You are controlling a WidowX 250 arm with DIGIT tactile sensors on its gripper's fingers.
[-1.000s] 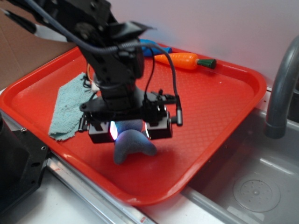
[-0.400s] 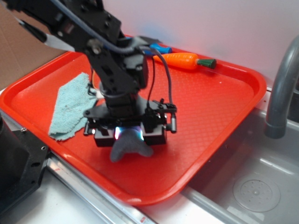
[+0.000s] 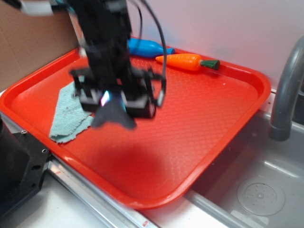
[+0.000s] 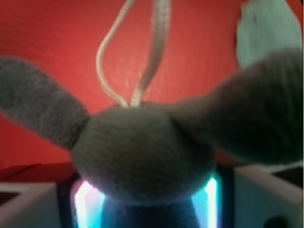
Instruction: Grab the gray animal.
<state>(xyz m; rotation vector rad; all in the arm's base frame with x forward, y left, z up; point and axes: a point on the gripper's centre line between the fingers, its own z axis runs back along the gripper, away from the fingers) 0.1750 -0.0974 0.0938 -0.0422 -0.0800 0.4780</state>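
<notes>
The gray animal (image 3: 113, 117), a second ago resting on the red tray (image 3: 213, 118) near its six o'clock edge, now hangs clear of it toward nine o'clock, so the grab looks made. It is dark, soft plush, ears splayed and white string loop (image 4: 130, 57) dangling. The gripper (image 3: 114, 100) pinches it, jaws narrow, beside the blue cloth (image 3: 69, 114).

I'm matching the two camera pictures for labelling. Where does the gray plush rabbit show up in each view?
Exterior: the gray plush rabbit hangs from the pincer, left of centre, over the red tray.
Wrist: the rabbit fills the lower middle of the picture, ears spread to both sides, string loop pointing up.
Shared landmark: the light-blue cloth, top right in the wrist view.
</notes>
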